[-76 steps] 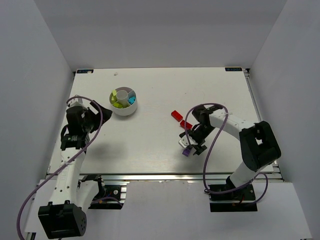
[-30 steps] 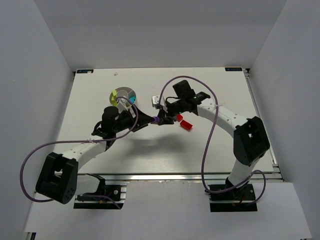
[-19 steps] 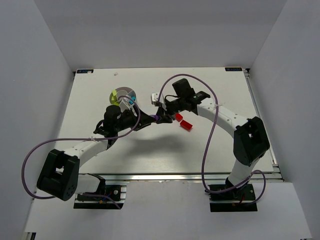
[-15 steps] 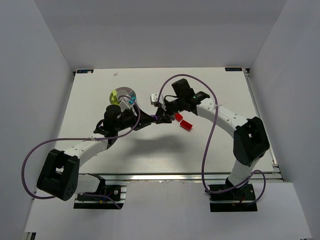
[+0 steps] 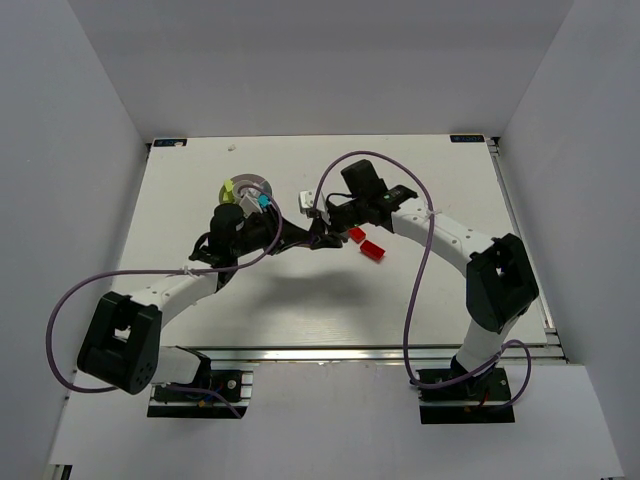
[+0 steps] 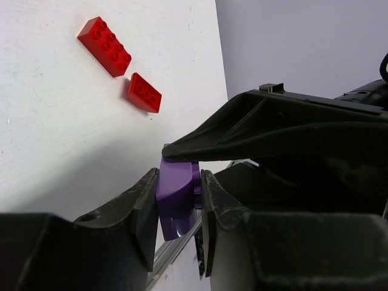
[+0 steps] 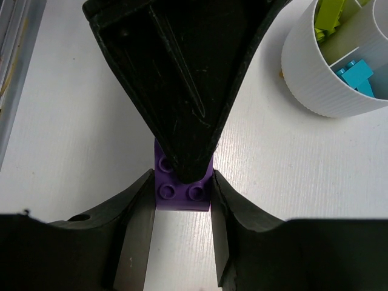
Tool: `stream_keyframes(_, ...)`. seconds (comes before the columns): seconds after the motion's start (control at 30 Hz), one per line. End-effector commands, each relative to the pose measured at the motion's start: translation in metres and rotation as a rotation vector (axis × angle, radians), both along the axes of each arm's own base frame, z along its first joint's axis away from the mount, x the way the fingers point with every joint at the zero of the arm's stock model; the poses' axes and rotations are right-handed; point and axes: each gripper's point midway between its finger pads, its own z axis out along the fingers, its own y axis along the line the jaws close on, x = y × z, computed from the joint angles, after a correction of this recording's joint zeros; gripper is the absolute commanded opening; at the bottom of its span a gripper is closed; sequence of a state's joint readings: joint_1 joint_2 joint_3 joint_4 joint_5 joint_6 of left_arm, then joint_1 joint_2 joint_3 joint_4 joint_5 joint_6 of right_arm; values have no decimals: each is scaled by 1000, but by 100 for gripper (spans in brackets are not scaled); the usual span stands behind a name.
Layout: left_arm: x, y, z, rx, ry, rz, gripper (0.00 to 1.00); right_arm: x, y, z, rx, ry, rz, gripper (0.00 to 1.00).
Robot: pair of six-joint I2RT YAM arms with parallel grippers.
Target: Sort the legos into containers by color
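Note:
A purple lego [image 5: 316, 238] hangs above the table's middle, gripped from both sides. My right gripper [image 7: 182, 200] is shut on the purple lego [image 7: 182, 185] by its flanks. My left gripper [image 6: 180, 206] is also shut on this purple lego [image 6: 177, 191], one pad on the studded face, one on the underside. In the top view the left gripper [image 5: 311, 239] and the right gripper [image 5: 321, 235] meet tip to tip. Two red legos [image 5: 353, 233] [image 5: 372, 249] lie flat just right of them. The white dish [image 7: 327, 73] holds lime-green legos [image 7: 327, 15] and cyan legos [image 7: 357, 76] in separate containers.
The left arm's forearm covers part of the dish [image 5: 246, 184] in the top view. The two red legos [image 6: 104, 46] [image 6: 144, 93] lie close together, apart from both grippers. White walls enclose the table on three sides.
The left gripper's jaws have closed in on the purple lego that the right gripper carried over from the near right. The right gripper has moved toward the back, the left gripper toward the middle.

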State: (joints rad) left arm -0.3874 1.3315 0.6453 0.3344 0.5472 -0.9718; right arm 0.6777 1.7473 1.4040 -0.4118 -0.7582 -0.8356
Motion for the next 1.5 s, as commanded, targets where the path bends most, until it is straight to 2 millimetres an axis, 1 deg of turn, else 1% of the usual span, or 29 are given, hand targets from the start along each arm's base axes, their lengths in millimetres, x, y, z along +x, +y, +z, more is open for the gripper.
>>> stream_keyframes(0.0,-1,-6,15,-8,-52,-46,24,-3,5,19,52,-35,16,20)
stream_keyframes(0.1,-3,-7,15,12,-54,-67,14,-1,6,19,52,-26,2,31)
stream_keyframes(0.17,-5,-3,7,59,-21,-63,12,4,6,18,50,-34,-19,61)
stream_keyframes(0.2,2,-1,16,93,-66,-61,11,6,6,17,47,-30,-36,89)
stream_keyframes(0.23,6,3,17,126,-67,-48,10,14,4,16,39,-53,-78,89)
stream_keyframes(0.27,4,11,8,185,-11,-38,9,20,2,16,37,-64,-112,89)
stream_keyframes(0.3,18,17,23,228,-63,-6,8,24,-1,20,45,-68,-145,89)
stream_keyframes(0.33,24,24,27,259,-62,18,8,35,-9,19,41,-86,-195,90)
stream_keyframes(0.37,31,42,20,306,-5,63,8,41,-14,16,52,-101,-225,89)
stream_keyframes(0.4,43,56,24,348,-16,109,8,46,-21,21,62,-119,-261,89)
stream_keyframes(0.43,65,75,50,359,-52,182,7,55,-30,21,65,-130,-293,89)
stream_keyframes(0.47,69,88,49,397,-13,210,7,57,-36,16,64,-133,-305,89)
stream_keyframes(0.5,83,100,45,452,-8,236,7,58,-41,18,65,-138,-313,89)
stream_keyframes(0.53,103,113,75,469,-61,285,7,62,-48,18,66,-139,-313,89)
stream_keyframes(0.57,106,121,72,514,-22,289,7,61,-53,16,64,-126,-307,89)
stream_keyframes(0.6,121,127,56,579,-2,272,7,58,-57,15,70,-89,-284,81)
stream_keyframes(0.63,130,131,56,613,3,272,7,57,-58,15,70,-69,-273,73)
stream_keyframes(0.67,139,135,74,646,-2,281,8,55,-60,14,65,-46,-262,63)
stream_keyframes(0.7,147,139,73,689,-6,269,8,50,-60,11,56,2,-242,54)
stream_keyframes(0.73,161,140,52,727,38,240,8,50,-62,10,49,20,-238,37)
stream_keyframes(0.77,170,141,71,743,14,243,8,49,-63,9,46,32,-230,31)
stream_keyframes(0.8,177,144,69,774,8,235,8,48,-63,6,40,49,-227,28)
stream_keyframes(0.83,187,145,59,788,24,226,8,46,-65,6,40,57,-225,24)
stream_keyframes(0.87,197,146,69,788,-12,239,8,46,-66,4,39,60,-227,24)
stream_keyframes(0.9,203,148,69,800,-21,247,9,48,-67,5,46,55,-228,24)
stream_keyframes(0.93,212,154,58,821,0,258,9,46,-68,3,42,60,-230,24)
stream_keyframes(0.97,220,155,66,818,-22,270,9,46,-68,3,42,59,-229,24)
stream_keyframes(1.17,242,153,45,849,-63,224,9,49,-75,0,42,63,-238,24)
stream_keyframes(1.47,231,159,6,902,-5,164,11,49,-79,-7,50,96,-261,24)
